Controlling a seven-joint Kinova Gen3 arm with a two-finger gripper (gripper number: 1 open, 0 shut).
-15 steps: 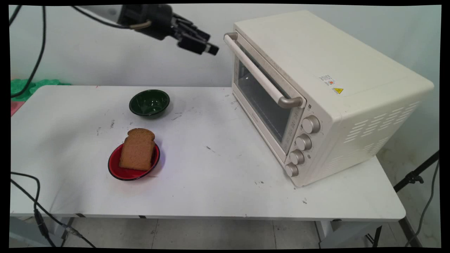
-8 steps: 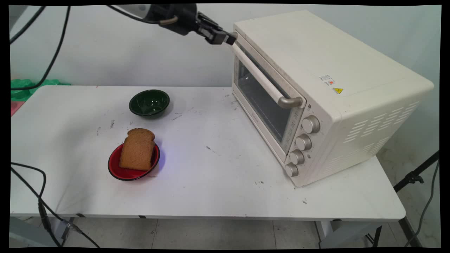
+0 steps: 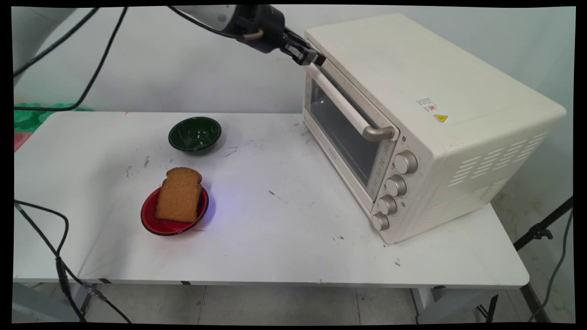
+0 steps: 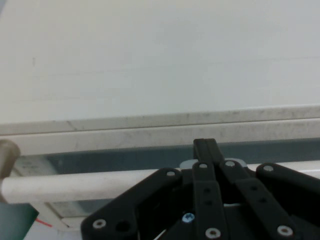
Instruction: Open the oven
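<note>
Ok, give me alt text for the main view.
A black gripper reaches the top far end of a cream toaster oven's door handle. On the white table sit a green bowl and bread on a red plate.

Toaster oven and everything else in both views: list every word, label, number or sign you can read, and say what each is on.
No text reads clearly enough to quote.
Toaster oven top: small white sticker, print too small to read.
Beside it: yellow warning triangle sign, no legible words.
Markings by the knobs: too small to read.
Hand view: no text.
</note>
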